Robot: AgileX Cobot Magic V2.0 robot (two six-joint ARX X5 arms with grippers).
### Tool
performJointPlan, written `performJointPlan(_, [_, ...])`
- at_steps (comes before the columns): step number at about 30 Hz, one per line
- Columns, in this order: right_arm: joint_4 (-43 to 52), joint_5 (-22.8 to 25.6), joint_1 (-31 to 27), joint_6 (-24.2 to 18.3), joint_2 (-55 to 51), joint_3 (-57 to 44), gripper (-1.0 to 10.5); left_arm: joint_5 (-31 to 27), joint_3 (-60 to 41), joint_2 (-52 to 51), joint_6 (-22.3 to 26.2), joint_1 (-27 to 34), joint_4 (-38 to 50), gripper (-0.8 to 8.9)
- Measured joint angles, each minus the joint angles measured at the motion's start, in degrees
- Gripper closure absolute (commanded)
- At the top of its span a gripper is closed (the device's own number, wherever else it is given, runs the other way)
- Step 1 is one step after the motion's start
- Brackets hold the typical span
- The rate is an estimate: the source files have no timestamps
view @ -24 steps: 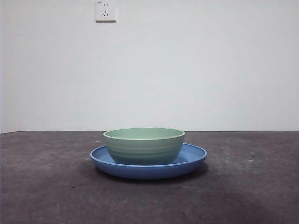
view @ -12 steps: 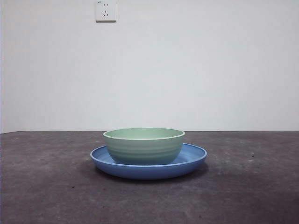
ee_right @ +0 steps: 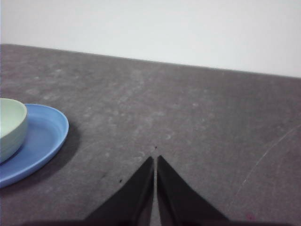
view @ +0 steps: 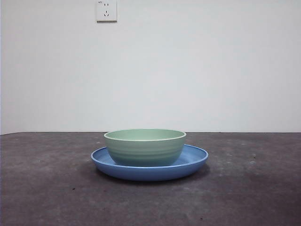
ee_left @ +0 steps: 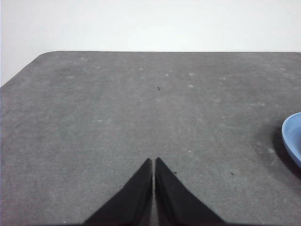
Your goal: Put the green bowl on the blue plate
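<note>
The green bowl (view: 145, 147) stands upright inside the blue plate (view: 193, 159) at the middle of the table, nothing touching it. The right wrist view catches the bowl (ee_right: 10, 127) and plate (ee_right: 40, 141) off to one side of my right gripper (ee_right: 154, 161), which is shut, holds nothing and hovers over bare table well apart from them. My left gripper (ee_left: 154, 162) is also shut with nothing in it; only a sliver of the plate (ee_left: 292, 139) shows at the edge of its view. Neither arm appears in the front view.
The table (view: 47, 188) is a dark grey mat running back to a white wall. A white wall socket (view: 106, 10) sits high on that wall. The mat's rounded far corner (ee_left: 44, 55) shows in the left wrist view.
</note>
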Motion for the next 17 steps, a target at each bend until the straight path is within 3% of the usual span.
performJointPlan(17, [-2.6,1.2,0.0,0.5,0.0,0.0,9.4,0.0,0.0,0.0,0.0,0.0,0.0,8.04])
